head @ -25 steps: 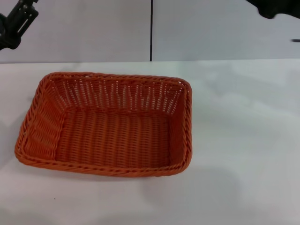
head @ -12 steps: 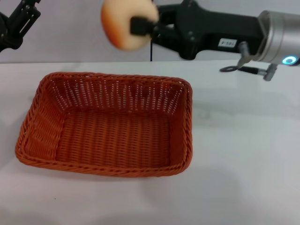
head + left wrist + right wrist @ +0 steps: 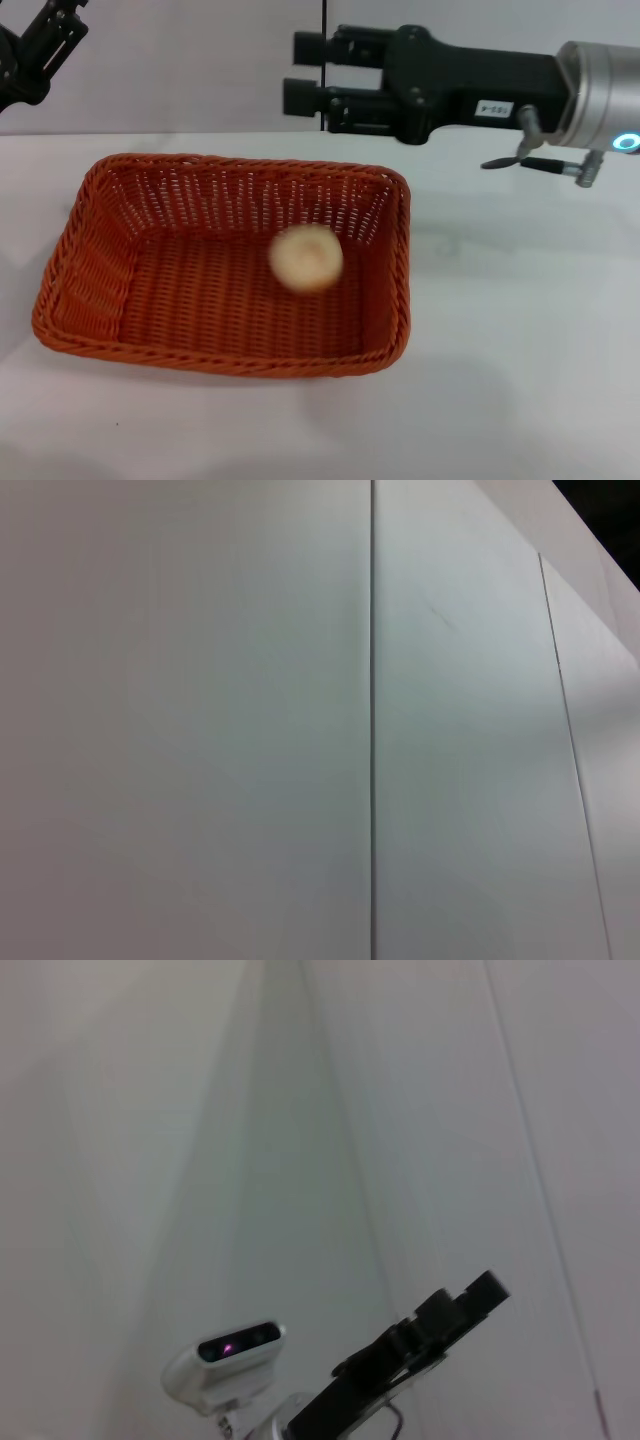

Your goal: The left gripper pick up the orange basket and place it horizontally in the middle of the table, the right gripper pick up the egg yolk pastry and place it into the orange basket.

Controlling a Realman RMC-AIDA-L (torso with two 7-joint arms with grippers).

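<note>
White table [image 3: 520,330] carries orange basket [image 3: 90,250] — right gripper [image 3: 300,78] fingers spread, empty.

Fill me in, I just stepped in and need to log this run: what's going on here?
The right gripper hangs open above the far rim of the orange basket, which sits on the table. The egg yolk pastry is free of the gripper, blurred, over the basket's inside, apparently dropping in. The left gripper is parked up at the far left.
</note>
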